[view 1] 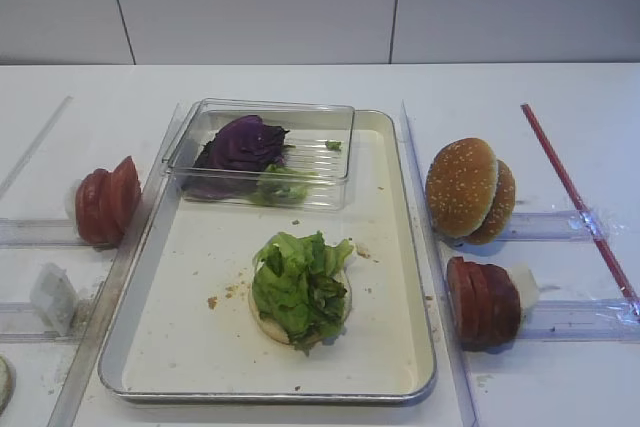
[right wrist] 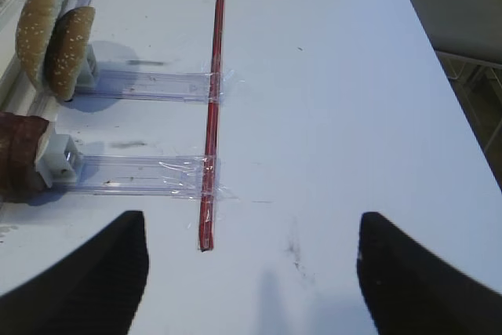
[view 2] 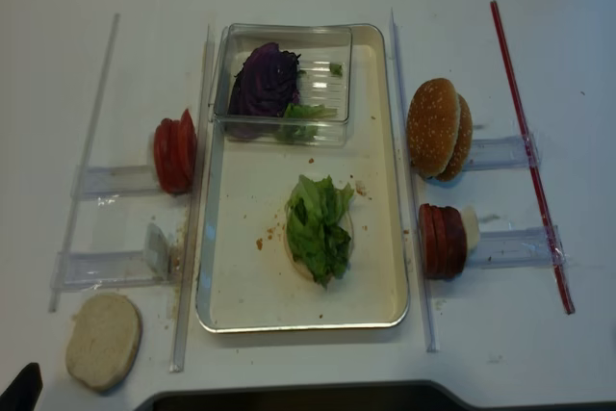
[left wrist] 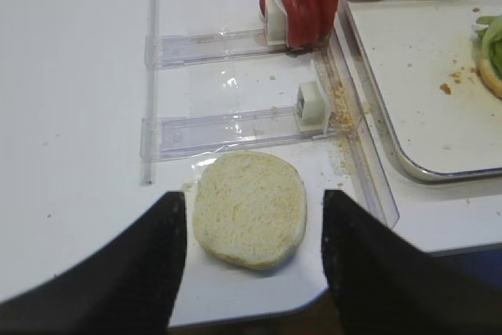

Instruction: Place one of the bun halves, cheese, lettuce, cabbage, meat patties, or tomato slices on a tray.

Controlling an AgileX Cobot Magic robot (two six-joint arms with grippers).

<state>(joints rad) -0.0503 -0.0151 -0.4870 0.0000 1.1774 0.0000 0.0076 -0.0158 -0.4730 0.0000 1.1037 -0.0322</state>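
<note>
Lettuce [view 1: 298, 287] lies on a pale bun half [view 1: 268, 325] in the middle of the tray [view 1: 200, 267]. Purple cabbage [view 1: 243, 145] sits in the clear box at the tray's far end. Tomato slices [view 1: 106, 202] stand to the left, sesame bun halves [view 1: 468, 189] and meat patties [view 1: 482, 302] to the right. No cheese shows. My left gripper [left wrist: 251, 264] is open, its fingers well above and short of a flat pale bun half [left wrist: 249, 209] at the near left table corner. My right gripper [right wrist: 251, 272] is open over bare table, right of the patties.
The clear plastic box [view 1: 262, 152] rests on the tray's far rim. Clear plastic rails [left wrist: 227, 127] hold the rows on both sides, one with only a white pusher [left wrist: 312, 106]. A red strip [right wrist: 212, 107] is taped across the right rails. The table edge is close in front of the flat bun.
</note>
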